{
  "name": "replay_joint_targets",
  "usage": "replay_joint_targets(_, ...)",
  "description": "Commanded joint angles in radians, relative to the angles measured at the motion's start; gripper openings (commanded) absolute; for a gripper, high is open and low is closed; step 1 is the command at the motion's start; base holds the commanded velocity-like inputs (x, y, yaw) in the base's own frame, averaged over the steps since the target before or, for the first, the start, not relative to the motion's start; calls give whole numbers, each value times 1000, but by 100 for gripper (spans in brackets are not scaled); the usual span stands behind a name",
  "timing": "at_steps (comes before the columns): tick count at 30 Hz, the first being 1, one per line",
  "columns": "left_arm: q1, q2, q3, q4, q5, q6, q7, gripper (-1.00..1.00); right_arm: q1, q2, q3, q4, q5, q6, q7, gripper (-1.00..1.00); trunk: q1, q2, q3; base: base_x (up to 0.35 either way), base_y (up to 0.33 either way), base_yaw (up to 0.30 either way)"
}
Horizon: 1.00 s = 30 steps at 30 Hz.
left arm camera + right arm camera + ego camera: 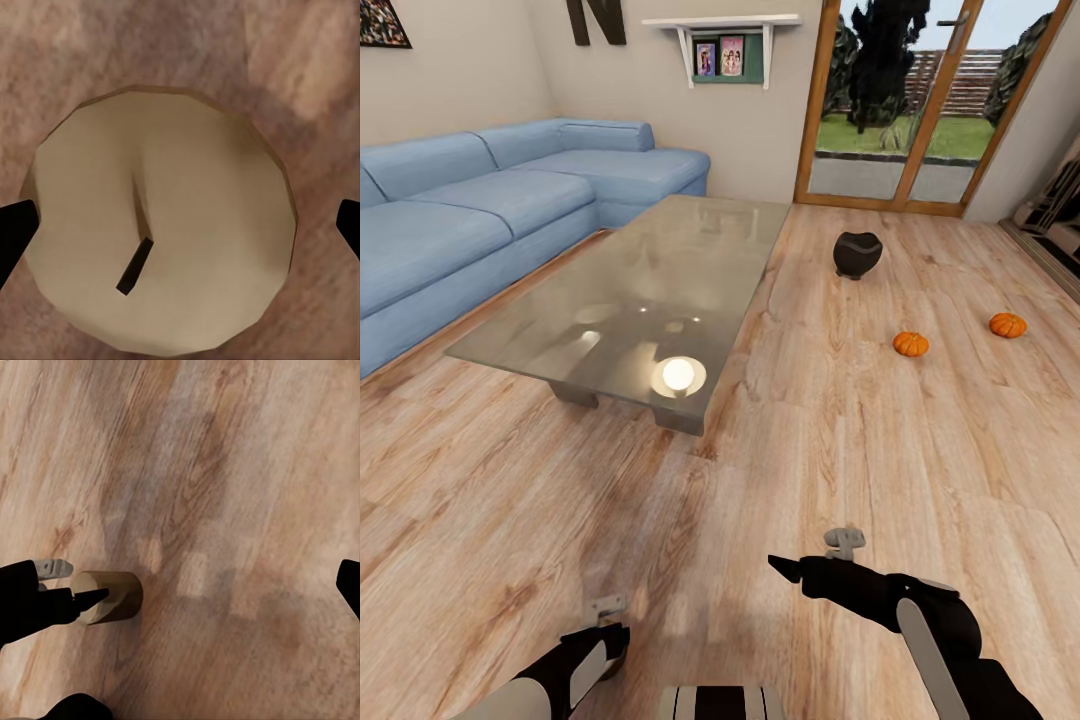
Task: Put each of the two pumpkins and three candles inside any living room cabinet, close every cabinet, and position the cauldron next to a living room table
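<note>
Head view had the light wood-plank floor taking up most of the shot, with the blue corner sofa along the far left and a glass patio door at the far wall. The table, that big low glossy grey one, sat between the sofa and the open floor, with a bright lamp reflection near its near right corner. Off to the right of the table's far end, well apart from it, the cauldron stood on the floor. Nearer and further right were the two pumpkins, one closer to the middle and the other out near the right edge, both just sitting on the planks, apart from each other.

Down at the near edge, the left gripper was low over the floor on the left and the right gripper a bit further out on the right. Left wrist view looked straight down on a candle with its dark wick, and the two dark fingertips sat spread wide at either side of it, not clearly touching it, so wide and holding nothing. Right wrist view showed the same candle beside the left gripper, and the right gripper's own fingers were spread wide too, holding nothing over bare floor.
</note>
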Motion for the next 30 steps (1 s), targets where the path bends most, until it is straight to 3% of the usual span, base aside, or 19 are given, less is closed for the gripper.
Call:
replay_joint_targets(1, 0, -1, 7, -3, 17, 4, 1, 100, -1, -1, 0, -1, 4, 3, 5, 100, 0, 0, -1, 0, 0, 0)
replay_joint_targets(19, 1, 0, 7, -2, 20, -11, 37, 100, -1, -1, -1, -1, 4, 3, 5, 100, 0, 0, -1, 0, 0, 0)
replay_joint_targets(22, 1, 0, 7, -1, 19, -11, 37, 100, -1, -1, -1, -1, 4, 3, 5, 100, 1, -1, -12, 0, 0, 0)
replay_joint_targets(30, 0, 0, 8, -3, 19, -19, 43, 100, -1, -1, -1, -1, 4, 3, 6, 100, 1, -1, -12, 0, 0, 0)
